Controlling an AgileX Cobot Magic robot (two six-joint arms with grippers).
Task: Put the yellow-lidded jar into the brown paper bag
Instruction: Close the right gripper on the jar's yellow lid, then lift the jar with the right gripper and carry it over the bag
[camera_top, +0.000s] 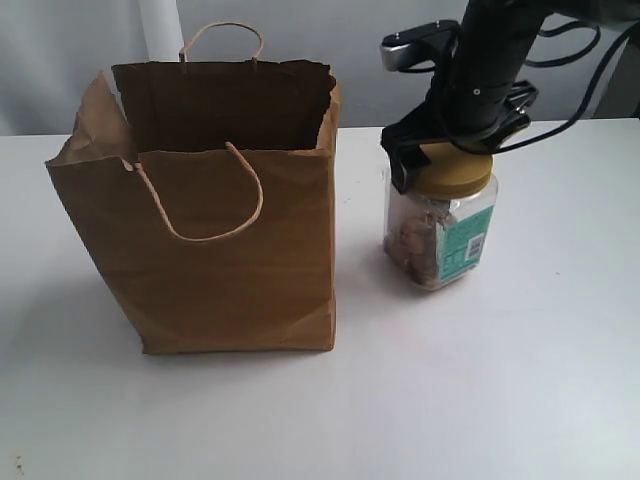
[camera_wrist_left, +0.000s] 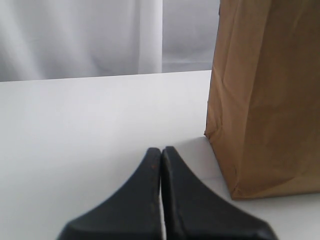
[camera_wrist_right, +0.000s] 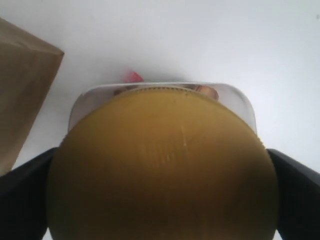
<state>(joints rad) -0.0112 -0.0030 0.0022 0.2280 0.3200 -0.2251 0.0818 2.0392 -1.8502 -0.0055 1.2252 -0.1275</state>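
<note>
The yellow-lidded jar (camera_top: 440, 228) stands on the white table to the right of the brown paper bag (camera_top: 230, 240), a short gap between them. The bag is upright, its ragged mouth open and one cord handle up, the front one hanging down. My right gripper (camera_top: 452, 160) comes down from above, and its black fingers (camera_wrist_right: 25, 192) are open on both sides of the mustard lid (camera_wrist_right: 162, 165). My left gripper (camera_wrist_left: 161, 150) is shut on nothing, low over the table beside a lower corner of the bag (camera_wrist_left: 265, 100). It does not show in the exterior view.
The white table (camera_top: 480, 390) stretches in front of and to the right of the jar. A pale curtain (camera_top: 60, 50) hangs behind the table. Black cables (camera_top: 580, 60) loop off the right arm above the jar.
</note>
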